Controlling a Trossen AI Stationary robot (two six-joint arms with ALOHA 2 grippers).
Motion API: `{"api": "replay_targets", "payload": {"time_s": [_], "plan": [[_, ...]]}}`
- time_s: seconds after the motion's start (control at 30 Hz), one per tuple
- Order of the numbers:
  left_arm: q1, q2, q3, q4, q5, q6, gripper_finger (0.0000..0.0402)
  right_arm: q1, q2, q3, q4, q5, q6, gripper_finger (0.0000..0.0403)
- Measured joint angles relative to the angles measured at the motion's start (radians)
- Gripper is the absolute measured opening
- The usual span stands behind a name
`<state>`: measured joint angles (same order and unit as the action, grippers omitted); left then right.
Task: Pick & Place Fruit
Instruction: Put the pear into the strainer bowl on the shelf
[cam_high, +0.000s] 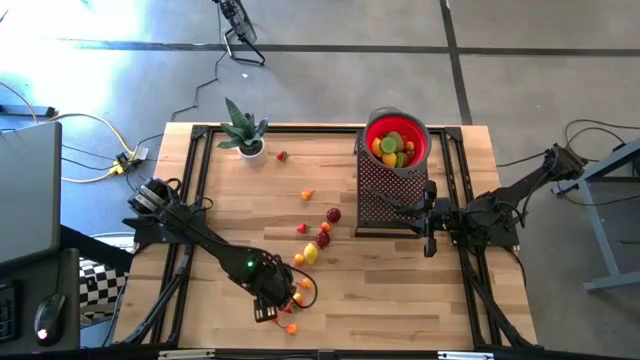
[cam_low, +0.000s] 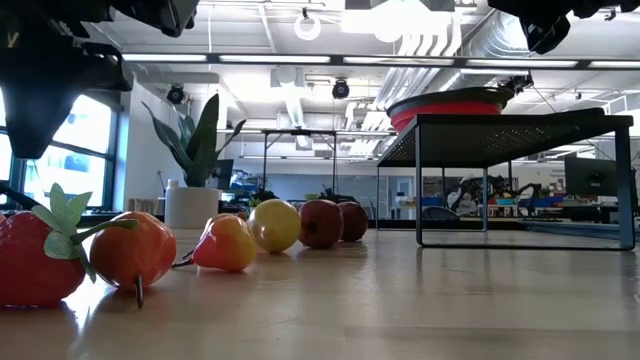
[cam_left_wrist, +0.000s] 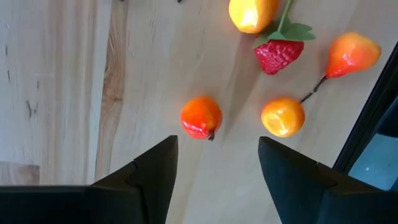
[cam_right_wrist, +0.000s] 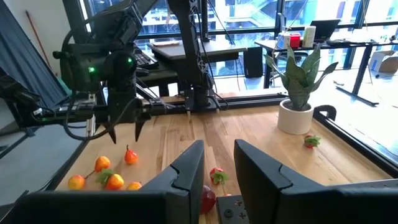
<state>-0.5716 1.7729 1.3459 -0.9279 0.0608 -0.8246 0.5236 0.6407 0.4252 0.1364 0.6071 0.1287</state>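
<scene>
The left gripper (cam_high: 272, 305) hangs over the near-left edge of the table (cam_high: 400, 290), fingers spread and empty, and its wrist view looks straight down on an orange fruit (cam_left_wrist: 201, 117) sitting just ahead of the gap between them. Crowded close beside it are another orange one (cam_left_wrist: 283, 117), a strawberry (cam_left_wrist: 278, 53), a little pear (cam_left_wrist: 352, 53) and a yellow piece (cam_left_wrist: 251, 14). More loose fruit (cam_high: 322, 232) trails up the middle of the board, with a stray strawberry (cam_high: 283, 156) by the potted plant (cam_high: 243, 130). The red bowl (cam_high: 397, 141) sits on a black mesh stand (cam_high: 390, 195) at the far right, already holding several yellow and green pieces. The right gripper (cam_high: 432, 222) waits beside that stand, fingers narrowly parted, nothing between them. The danger now, as I read it: these fruits are round and smooth, so a finger landing off-centre could squirt the target sideways, perhaps off the near edge, which is very close. The neighbour sits near enough that a descending finger might clip it, or a stem, and scatter the cluster. And the bowl is well apart and raised, so a shallow pinch may lose the fruit in transit
</scene>
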Motion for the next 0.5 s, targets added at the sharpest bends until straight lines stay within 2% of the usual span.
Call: {"api": "replay_targets", "payload": {"time_s": [0.27,0.5], "plan": [[-0.007,0.04,0.0,0.015,-0.012,-0.018,0.0219,0.0,0.0,0.0,-0.007,0.0,0.005,0.0081],[-0.005,0.075,0.0,0.029,0.035,-0.018,0.0219,0.0,0.0,0.0,-0.012,0.0,0.006,0.0081]]}}
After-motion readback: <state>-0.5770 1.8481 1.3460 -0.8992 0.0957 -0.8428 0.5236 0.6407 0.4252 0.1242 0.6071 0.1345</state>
